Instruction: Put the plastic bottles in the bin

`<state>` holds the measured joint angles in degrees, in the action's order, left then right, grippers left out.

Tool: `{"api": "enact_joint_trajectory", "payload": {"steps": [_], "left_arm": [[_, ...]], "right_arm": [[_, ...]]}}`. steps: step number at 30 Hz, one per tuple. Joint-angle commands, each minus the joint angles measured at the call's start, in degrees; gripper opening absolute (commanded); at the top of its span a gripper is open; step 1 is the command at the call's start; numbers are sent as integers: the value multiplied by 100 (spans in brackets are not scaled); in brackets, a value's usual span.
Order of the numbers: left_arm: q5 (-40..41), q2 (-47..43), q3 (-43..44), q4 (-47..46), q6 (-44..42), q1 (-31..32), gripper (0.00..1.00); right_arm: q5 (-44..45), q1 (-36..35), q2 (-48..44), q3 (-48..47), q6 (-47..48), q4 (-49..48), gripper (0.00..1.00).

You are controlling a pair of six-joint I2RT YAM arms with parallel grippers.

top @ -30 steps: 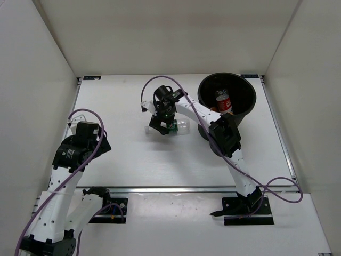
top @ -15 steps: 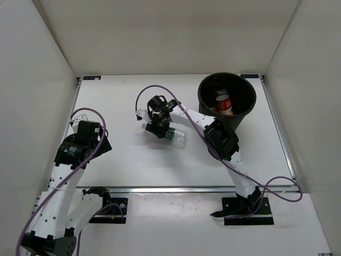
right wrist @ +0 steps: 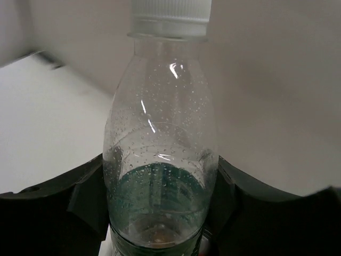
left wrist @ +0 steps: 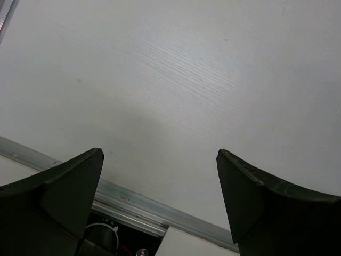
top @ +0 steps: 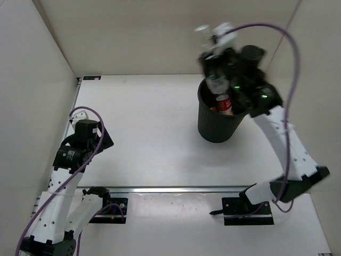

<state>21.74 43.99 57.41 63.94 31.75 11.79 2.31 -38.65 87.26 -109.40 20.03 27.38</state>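
Note:
A clear plastic bottle [right wrist: 160, 160] with a green label and a white cap fills the right wrist view, with my right gripper [right wrist: 160, 184] shut on its lower body. Dark fingers [right wrist: 85, 197] press both of its sides. In the top view the right gripper [top: 214, 64] is raised high over the far rim of the black bin [top: 213, 125], and the held bottle [top: 215, 83] hangs above the opening. Inside the bin lies a red can [top: 224, 104], with something orange [top: 213, 109] beside it. My left gripper [left wrist: 160, 176] is open and empty over bare table.
The left arm [top: 80, 144] stays low at the left side of the white table. A metal rail [left wrist: 133, 205] runs along the table's near edge under the left gripper. White walls close in the back and both sides. A purple cable [top: 287, 48] arcs over the right arm.
The right gripper closed on the green-label bottle lying at mid-table and swung it up and right to above the bin. The left arm has barely shifted.

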Motion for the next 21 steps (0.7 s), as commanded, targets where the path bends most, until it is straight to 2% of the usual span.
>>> {"api": "enact_joint_trajectory", "payload": {"steps": [1, 3, 6, 9, 10, 12, 13, 16, 17, 19, 20, 21], "left_arm": [[-117, -92, -72, -294, 7, 42, 98], [-178, -66, -151, -339, 24, 34, 98], [-257, -13, -177, -426, 33, 51, 99], [-337, 22, -151, -488, 42, -1, 99], [-406, 83, -151, -514, 25, 33, 99], [-451, 136, -125, -532, 7, 60, 99], [-477, 171, -98, -515, -19, 77, 99], [-547, 215, -63, -567, -72, 87, 99], [-617, 216, -54, -558, -90, 104, 98], [-644, 233, -2, -541, -151, 78, 98], [-653, 259, 7, -558, -177, 86, 98], [-714, 277, -1, -593, -204, 86, 99]], "right_arm": [[-795, 1428, -726, 1015, -937, -732, 41], [-1606, 2410, -1078, 1901, -1369, -1258, 42], [-2434, 3239, -1396, 2877, -2002, -1752, 43], [-2464, 3330, -1598, 3529, -2267, -1964, 52], [-2402, 3312, -1607, 3583, -2197, -1912, 60], [-2173, 3302, -1573, 3610, -2231, -1737, 90], [-2156, 3346, -1598, 3610, -2240, -1692, 99], [-1927, 3496, -1712, 3348, -2600, -1421, 99], [-1518, 3505, -1748, 3303, -2740, -1167, 99], [-753, 3574, -1800, 2857, -2803, -615, 85], [-358, 3619, -1766, 2559, -3108, -132, 75], [273, 3645, -1765, 2399, -3354, 195, 72]]}}
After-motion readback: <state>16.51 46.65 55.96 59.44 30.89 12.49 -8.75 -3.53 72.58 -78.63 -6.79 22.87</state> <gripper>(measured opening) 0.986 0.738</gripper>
